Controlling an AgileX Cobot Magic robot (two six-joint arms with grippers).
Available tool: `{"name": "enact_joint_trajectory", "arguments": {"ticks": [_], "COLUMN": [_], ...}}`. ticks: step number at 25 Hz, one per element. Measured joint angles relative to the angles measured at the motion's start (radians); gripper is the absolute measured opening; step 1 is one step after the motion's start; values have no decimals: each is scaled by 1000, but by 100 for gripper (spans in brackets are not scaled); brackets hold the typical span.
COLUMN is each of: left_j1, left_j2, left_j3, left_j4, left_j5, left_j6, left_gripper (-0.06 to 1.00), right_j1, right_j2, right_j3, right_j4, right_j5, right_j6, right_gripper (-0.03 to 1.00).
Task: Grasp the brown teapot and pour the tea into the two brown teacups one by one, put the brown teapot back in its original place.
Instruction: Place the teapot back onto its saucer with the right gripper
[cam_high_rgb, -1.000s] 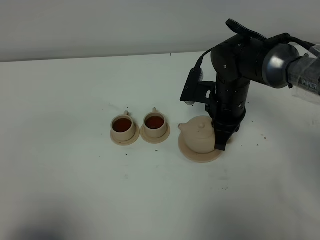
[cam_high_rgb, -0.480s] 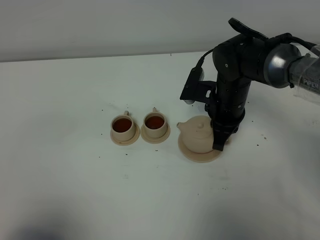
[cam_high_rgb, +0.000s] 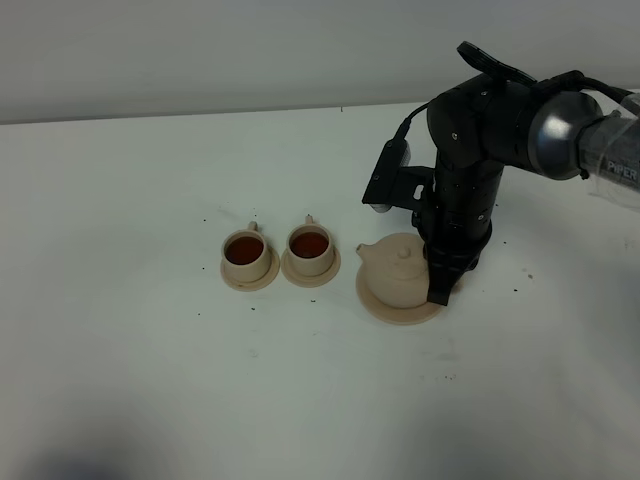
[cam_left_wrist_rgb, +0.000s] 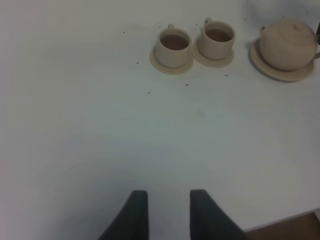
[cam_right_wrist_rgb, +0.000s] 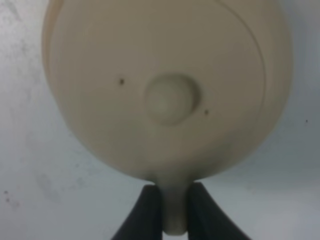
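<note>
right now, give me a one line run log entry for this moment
teapot on big saucer | right gripper shut on teapot handle | both cups hold tea | left gripper open, idle

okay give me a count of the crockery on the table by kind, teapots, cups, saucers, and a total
Teapots: 1, the brown teapot, its handle between the right gripper fingers.
Teacups: 2, left cup and right cup, both holding tea.
Saucers: 3, two small, one wide saucer.
Total: 6

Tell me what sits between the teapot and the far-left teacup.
The other teacup on its small saucer, full of tea, lies between the teapot and the left teacup. The exterior high view shows this.
</note>
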Motion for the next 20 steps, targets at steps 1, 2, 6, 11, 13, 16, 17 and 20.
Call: {"name": "enact_joint_trajectory", "arguments": {"ticks": [1,2,6,11,13,16,17,20], "left_j1": [0,0,0,0,0,0,0,0], "left_j2": [0,0,0,0,0,0,0,0], "left_j3": [0,0,0,0,0,0,0,0], "left_j4": [0,0,0,0,0,0,0,0], "left_j5": [0,0,0,0,0,0,0,0], "left_j6": [0,-1,-1,-1,-1,-1,-1,-1], "left_gripper": [23,23,23,23,23,23,23,23], "right_j1": [0,0,0,0,0,0,0,0], "right_j2": [0,0,0,0,0,0,0,-13], "right_j3": [0,0,0,0,0,0,0,1], "right_j4": [0,0,0,0,0,-2,-2,-2], "right_j5": [0,0,0,5,6,1,-2,-12], "right_j6": [0,0,3,3,3,21,26,42], "right_gripper": [11,11,11,21,29,36,37,37]}}
